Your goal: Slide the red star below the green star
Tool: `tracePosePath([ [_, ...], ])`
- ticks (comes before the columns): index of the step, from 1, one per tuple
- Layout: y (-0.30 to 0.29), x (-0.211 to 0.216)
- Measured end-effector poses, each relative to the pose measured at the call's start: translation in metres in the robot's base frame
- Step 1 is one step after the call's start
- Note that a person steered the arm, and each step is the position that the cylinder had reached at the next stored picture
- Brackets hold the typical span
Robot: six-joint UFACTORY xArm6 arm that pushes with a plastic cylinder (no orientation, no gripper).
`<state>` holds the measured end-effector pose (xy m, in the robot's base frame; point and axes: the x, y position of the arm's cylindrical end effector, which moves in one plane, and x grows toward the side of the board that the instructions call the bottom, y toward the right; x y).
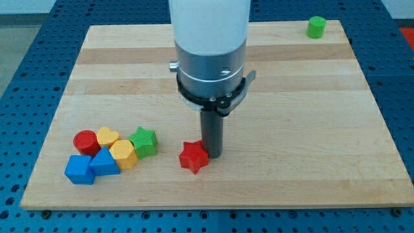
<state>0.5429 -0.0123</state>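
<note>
The red plastic star block (193,156) is found near the bottom edge of the pale wooden desk (310,123), well right of the green plastic star block (143,141). No gripper is fitted, so no opening or closing state can be reported; the dark rod's tip (213,156) is seen touching, or just beside, the red star's right side. The green star is packed against a yellow hexagonal block (122,154) at the right of a cluster. A leftward push is judged correct, biased slightly toward the view's bottom. Contact should be kept centred on the star so it does not spin off, and the push should end before the cluster is disturbed.
</note>
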Motion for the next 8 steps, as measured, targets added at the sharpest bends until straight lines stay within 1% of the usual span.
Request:
tracePosePath([
  [2,-0.011,0.026],
  [3,-0.012,0.032],
  [5,-0.023,0.028],
  [8,-0.065,0.028],
])
